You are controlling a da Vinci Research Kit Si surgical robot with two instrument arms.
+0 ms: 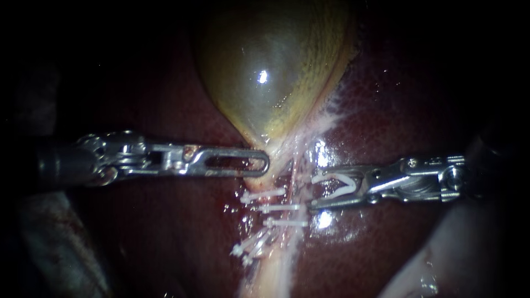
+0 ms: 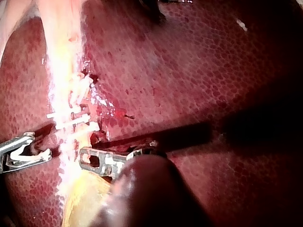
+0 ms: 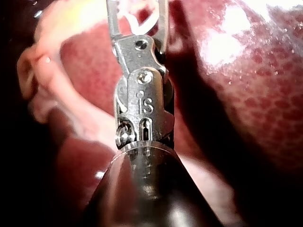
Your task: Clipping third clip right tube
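The yellow-green gallbladder [image 1: 265, 72] hangs down to a narrow neck. My left instrument [image 1: 264, 164] comes in level from the left, its slotted jaws shut on that neck; the left wrist view shows it [image 2: 85, 157] against the pale yellow tissue. Below the neck run pale tubes [image 1: 291, 182] crossed by several white clips [image 1: 281, 208], also visible as clips [image 2: 71, 118]. My right instrument [image 1: 312, 191] stands just right of the tubes, its lower jaw level with the two upper clips. Its jaws stand wide apart with an open white clip [image 1: 333, 185] seated between them, touching both. The right wrist view cuts off its jaw tips [image 3: 137, 14].
Dark red liver [image 1: 386, 110] lies all around the gallbladder and the tubes, wet and glinting near the right instrument. A pale fold of tissue [image 1: 430, 265] sits at the lower right. Blood stains the liver [image 2: 113, 111] beside the clips.
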